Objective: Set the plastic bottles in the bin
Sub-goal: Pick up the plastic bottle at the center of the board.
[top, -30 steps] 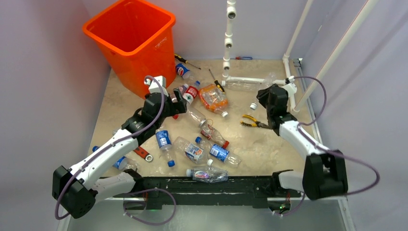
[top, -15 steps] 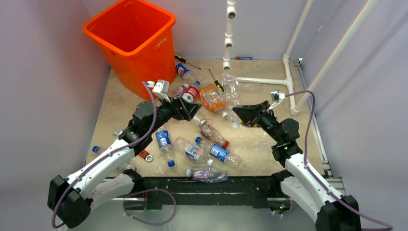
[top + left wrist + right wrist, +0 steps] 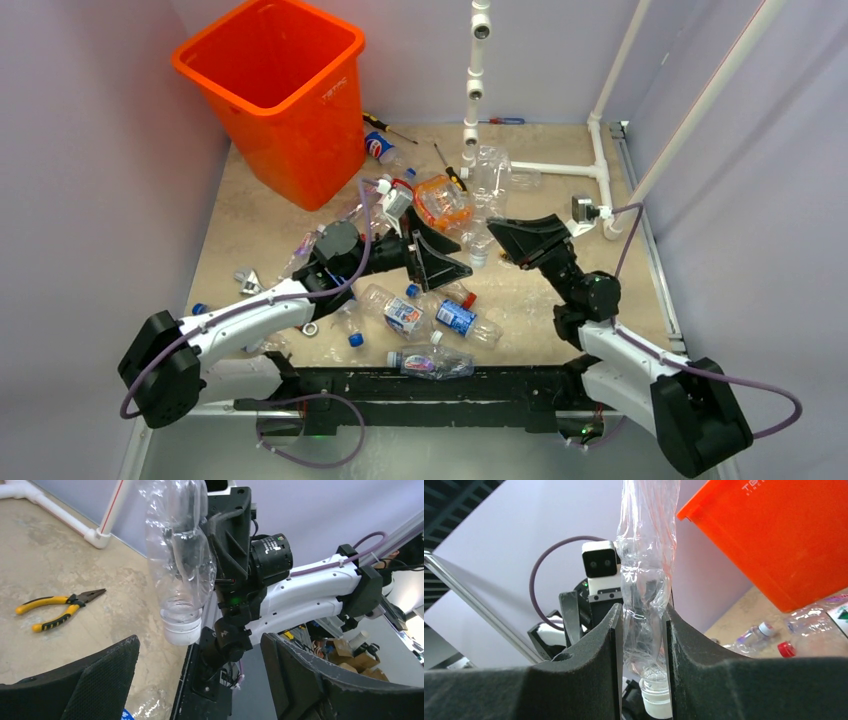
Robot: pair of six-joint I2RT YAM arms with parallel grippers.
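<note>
One orange bin [image 3: 268,95] stands upright at the far left corner of the table [image 3: 250,225], well apart from both grippers. Several plastic bottles [image 3: 401,316] lie on their sides across the middle of the table, most of them between the bin and the near edge. An orange-tinted bottle [image 3: 442,202] lies further back, near the centre.

The left gripper [image 3: 455,258] reaches toward the centre with its jaws wide apart and nothing between them. In its wrist view the two dark pads [image 3: 75,685] frame a clear crumpled bottle [image 3: 177,565] that hangs ahead of them, off the table, with its white cap [image 3: 182,632] pointing down.

The right gripper [image 3: 498,238] is clamped on that bottle. Its wrist view shows both pads pressed into the lower body just above the neck, with the plastic squeezed narrow between them. The bottle stands roughly upright, base uppermost.

Beyond it, yellow-handled pliers [image 3: 55,611] lie flat on the table. A white pipe frame [image 3: 600,165] runs along the far right side.
</note>
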